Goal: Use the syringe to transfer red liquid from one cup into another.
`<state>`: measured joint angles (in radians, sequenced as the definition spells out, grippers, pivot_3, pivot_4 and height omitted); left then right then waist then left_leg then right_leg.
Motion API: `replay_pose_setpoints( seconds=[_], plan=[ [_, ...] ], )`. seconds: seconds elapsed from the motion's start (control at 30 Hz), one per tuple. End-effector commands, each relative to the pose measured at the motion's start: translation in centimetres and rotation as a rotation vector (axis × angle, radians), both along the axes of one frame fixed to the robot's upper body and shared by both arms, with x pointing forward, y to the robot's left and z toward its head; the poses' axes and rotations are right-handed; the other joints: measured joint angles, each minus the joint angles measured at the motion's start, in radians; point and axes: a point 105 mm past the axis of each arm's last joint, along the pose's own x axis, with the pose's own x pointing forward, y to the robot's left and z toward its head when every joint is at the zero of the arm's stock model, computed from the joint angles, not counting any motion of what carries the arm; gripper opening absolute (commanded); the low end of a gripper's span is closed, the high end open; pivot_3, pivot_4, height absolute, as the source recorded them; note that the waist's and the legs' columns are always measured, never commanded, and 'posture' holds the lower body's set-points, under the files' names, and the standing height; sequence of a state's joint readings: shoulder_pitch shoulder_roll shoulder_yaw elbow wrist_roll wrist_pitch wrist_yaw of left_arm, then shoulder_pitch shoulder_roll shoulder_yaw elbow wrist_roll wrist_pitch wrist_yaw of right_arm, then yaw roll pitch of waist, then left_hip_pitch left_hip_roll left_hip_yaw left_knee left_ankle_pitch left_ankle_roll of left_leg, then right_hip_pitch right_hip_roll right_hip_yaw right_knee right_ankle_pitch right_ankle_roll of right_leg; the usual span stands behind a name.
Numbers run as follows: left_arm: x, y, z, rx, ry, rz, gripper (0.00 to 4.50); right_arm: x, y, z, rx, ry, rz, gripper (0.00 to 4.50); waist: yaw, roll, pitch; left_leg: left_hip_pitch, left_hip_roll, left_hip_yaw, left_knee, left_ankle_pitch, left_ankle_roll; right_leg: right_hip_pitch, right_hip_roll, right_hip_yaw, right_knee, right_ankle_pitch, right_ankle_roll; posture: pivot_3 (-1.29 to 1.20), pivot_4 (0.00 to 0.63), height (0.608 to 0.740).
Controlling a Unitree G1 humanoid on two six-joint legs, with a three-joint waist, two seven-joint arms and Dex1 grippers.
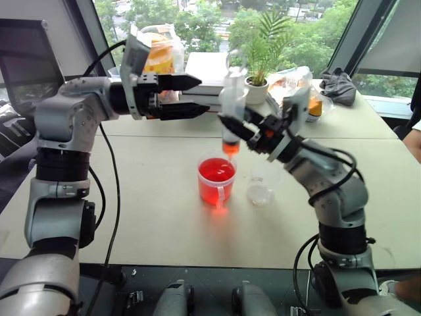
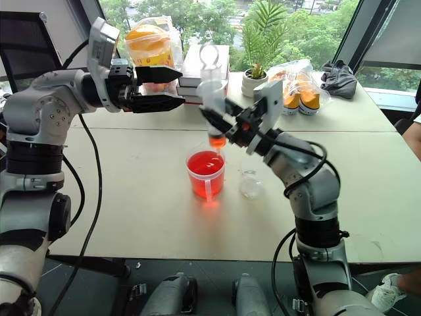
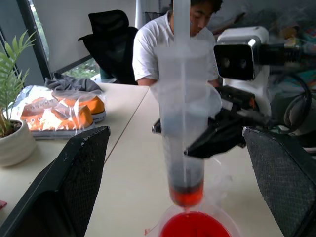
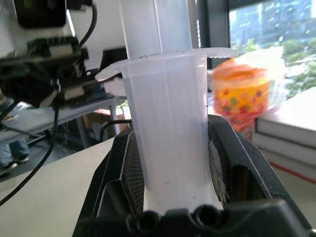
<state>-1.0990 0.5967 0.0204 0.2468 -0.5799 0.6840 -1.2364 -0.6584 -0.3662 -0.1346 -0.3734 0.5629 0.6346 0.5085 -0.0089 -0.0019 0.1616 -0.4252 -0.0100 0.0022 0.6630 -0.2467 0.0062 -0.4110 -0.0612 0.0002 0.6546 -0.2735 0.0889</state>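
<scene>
Two grippers sit up high. Right gripper (image 1: 238, 126) squeezes the syringe (image 1: 231, 112), upright in mid-frame, its orange tip just above the red cup (image 1: 216, 180). Left gripper (image 1: 191, 96), upper left, gapes wide, holding nothing. Small clear cup (image 1: 260, 191) stands beside the red cup on the tabletop (image 1: 145, 197).

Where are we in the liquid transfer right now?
Done: the right end effector grips the syringe upright. In hand: its orange tip hangs just above the red handled cup; the left end effector stands open beside it. Left: emptying it into the small clear cup, which looks empty.
</scene>
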Motion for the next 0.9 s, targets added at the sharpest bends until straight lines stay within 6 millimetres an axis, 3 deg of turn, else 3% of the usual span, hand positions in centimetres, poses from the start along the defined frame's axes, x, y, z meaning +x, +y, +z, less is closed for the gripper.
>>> replay_pose_setpoints(
  seconds=[0.03, 0.2, 0.5, 0.67, 0.87, 0.9],
  plan=[
    [-0.3, -0.7, 1.2, -0.027, -0.050, -0.025, 4.44, -1.0, -2.5, 1.9, 0.027, -0.063, -0.072, 1.40, -0.001, 0.000, 0.000, 0.000, 0.000, 0.000, 0.000, 0.000, 0.000, 0.000, 0.000, 0.000, 0.000, 0.000, 0.000, 0.00, 0.150, 0.740],
    [-0.1, -2.4, 1.3, -0.047, -0.051, -0.078, 4.44, -1.4, -4.3, -0.1, 0.002, -0.009, -0.147, 1.40, -0.002, -0.001, 0.000, 0.000, 0.000, 0.000, 0.000, 0.000, 0.000, 0.000, 0.000, 0.000, 0.000, 0.000, 0.000, 0.00, 0.150, 0.740],
    [0.4, -6.6, 3.1, -0.104, -0.078, -0.172, 4.44, -1.5, -4.9, -4.5, -0.008, 0.091, -0.211, 1.40, -0.003, -0.002, 0.001, 0.000, 0.000, 0.001, 0.000, 0.000, 0.000, 0.000, 0.001, 0.000, 0.000, 0.000, 0.000, 0.00, 0.150, 0.740],
    [1.1, -9.6, 3.3, -0.117, -0.070, -0.196, 4.44, -1.7, -4.9, -4.9, -0.013, 0.091, -0.227, 1.40, -0.001, -0.002, 0.002, 0.000, 0.000, 0.001, 0.000, 0.000, 0.000, 0.000, 0.001, 0.000, 0.000, 0.000, 0.000, 0.00, 0.150, 0.740],
    [1.3, -11.6, 2.7, -0.114, -0.047, -0.224, 4.44, -1.9, -4.9, -5.0, -0.017, 0.086, -0.235, 1.40, -0.004, -0.003, 0.002, 0.000, 0.000, 0.001, 0.000, 0.000, 0.000, 0.000, 0.001, 0.000, -0.001, 0.000, 0.000, 0.00, 0.150, 0.740],
    [1.4, -11.8, 2.6, -0.112, -0.044, -0.222, 4.20, -1.9, -4.9, -5.0, -0.017, 0.085, -0.236, 1.40, -0.004, -0.003, 0.002, 0.000, 0.000, 0.001, 0.000, 0.000, 0.000, 0.000, 0.002, 0.000, -0.001, 0.000, 0.000, 0.00, 0.150, 0.740]
  ],
)
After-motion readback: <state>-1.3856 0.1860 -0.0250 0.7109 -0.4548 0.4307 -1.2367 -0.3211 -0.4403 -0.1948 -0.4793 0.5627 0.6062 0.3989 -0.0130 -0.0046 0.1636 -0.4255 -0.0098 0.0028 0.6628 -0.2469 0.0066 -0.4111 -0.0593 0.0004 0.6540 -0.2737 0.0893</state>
